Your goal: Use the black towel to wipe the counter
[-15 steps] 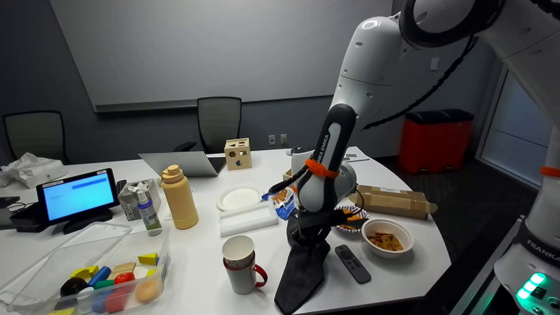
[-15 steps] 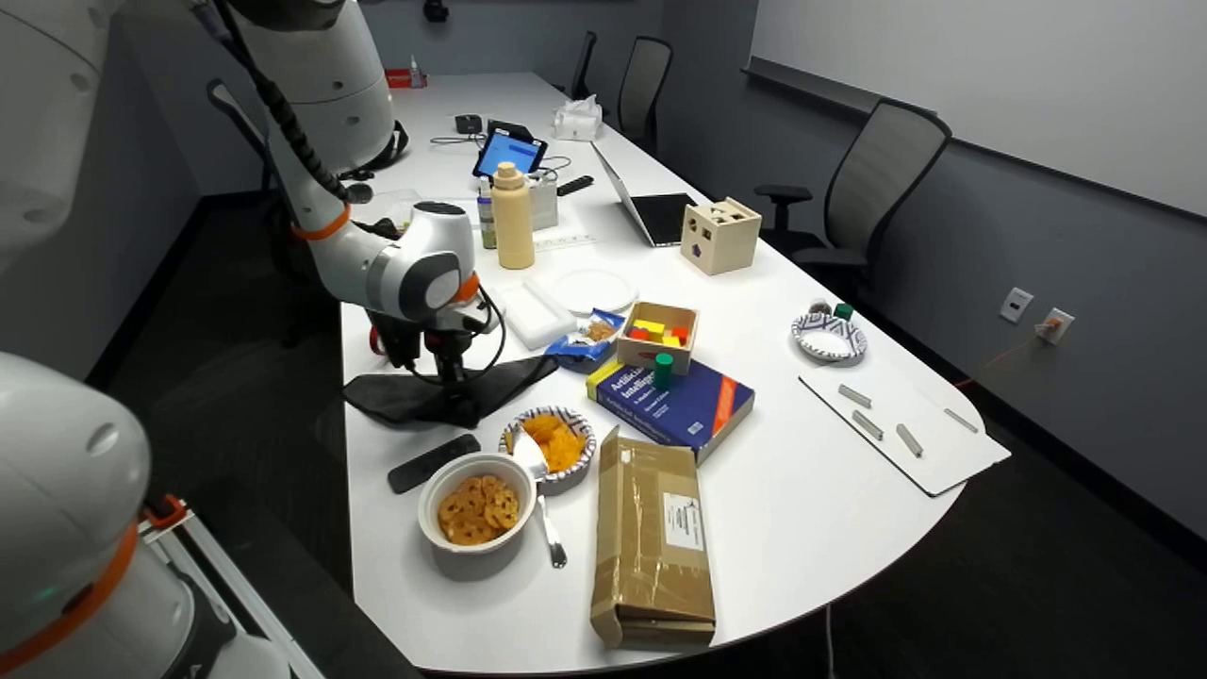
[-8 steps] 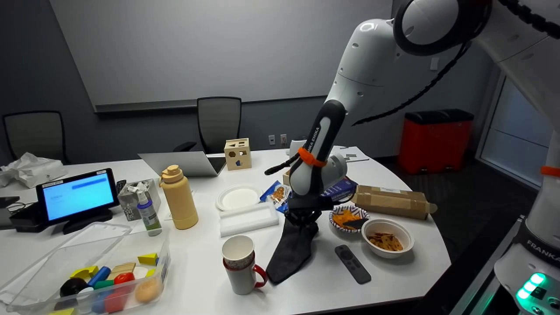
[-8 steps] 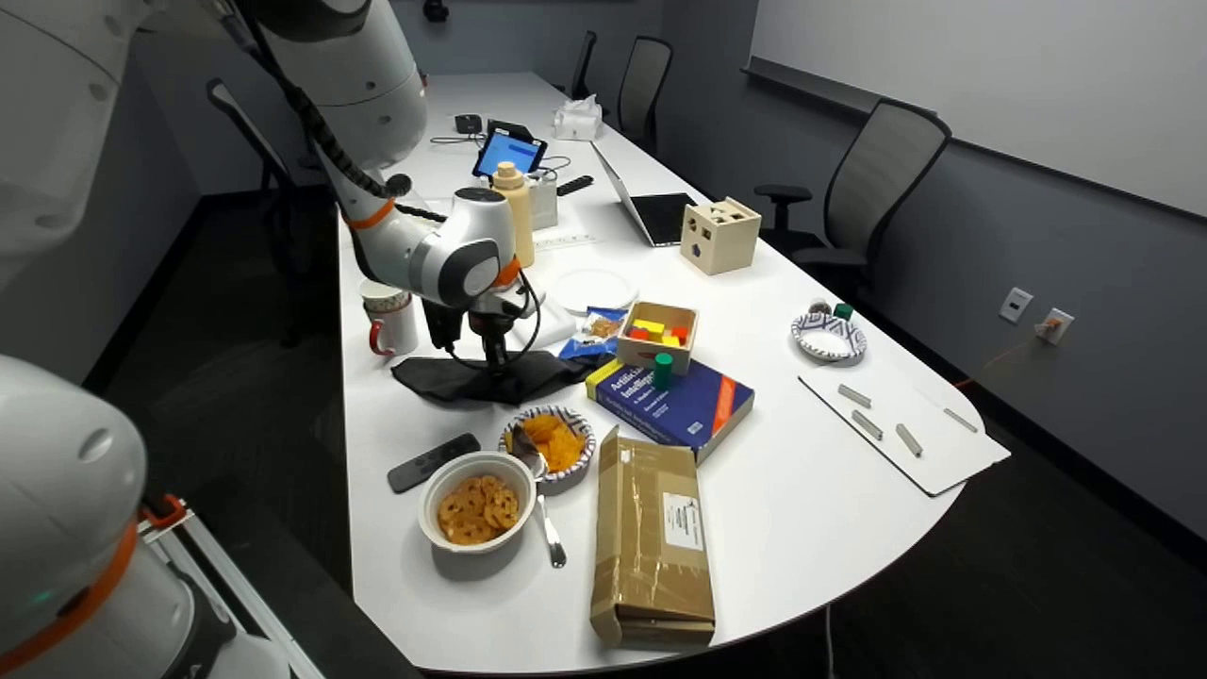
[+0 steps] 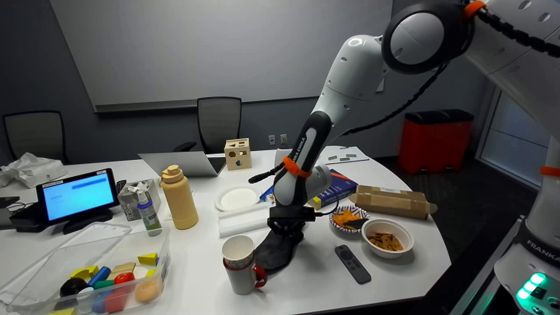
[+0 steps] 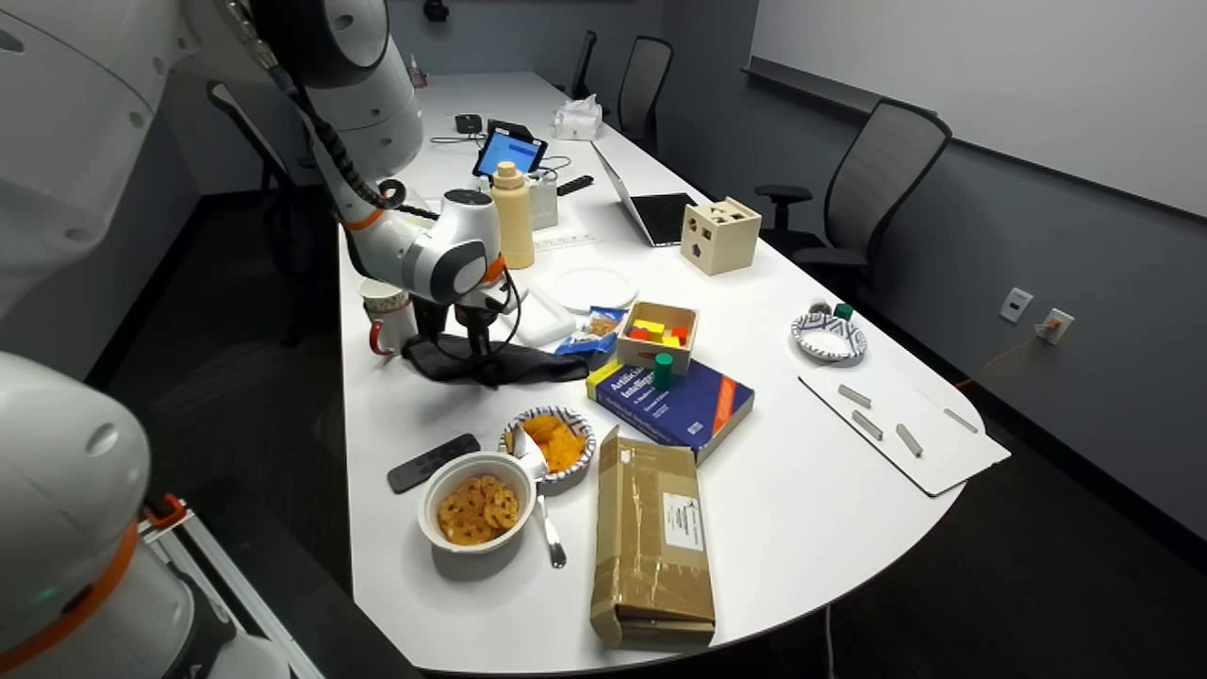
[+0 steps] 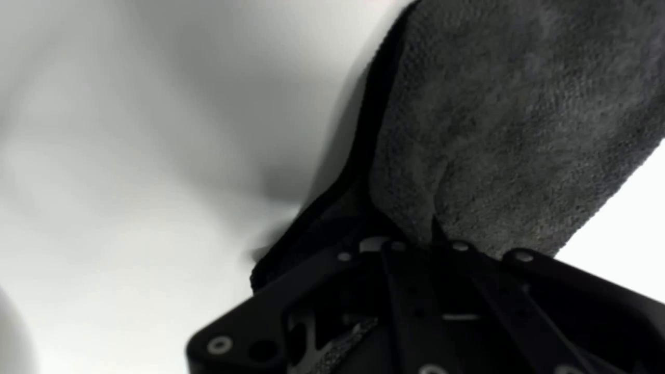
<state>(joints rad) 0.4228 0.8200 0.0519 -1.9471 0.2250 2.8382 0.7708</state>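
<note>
The black towel [image 5: 274, 253] lies bunched and stretched on the white table [image 5: 315, 284], close beside the stacked cup and mug. It also shows in an exterior view [image 6: 542, 366], reaching toward the book. My gripper [image 5: 285, 231] points down and is shut on the towel, low over the table. In the wrist view the gripper [image 7: 418, 244] pinches a fold of the towel [image 7: 509, 114], which spreads out beyond the fingers. The fingertips are hidden in the cloth. I cannot tell whether the towel touches the mug.
The mug [image 5: 243, 275] stands close to the towel. A remote [image 5: 352, 264], a bowl of crackers [image 5: 385, 238] and a patterned bowl [image 6: 556, 443] are nearby. A white tray [image 5: 243, 221], a snack bag [image 6: 596, 332], a book [image 6: 674, 405] and a cardboard box [image 6: 651, 542] also lie around.
My gripper has dragged the towel across the table, away from the remote and toward the mug and white tray. The towel's trailing end has pulled back from the table's edge.
</note>
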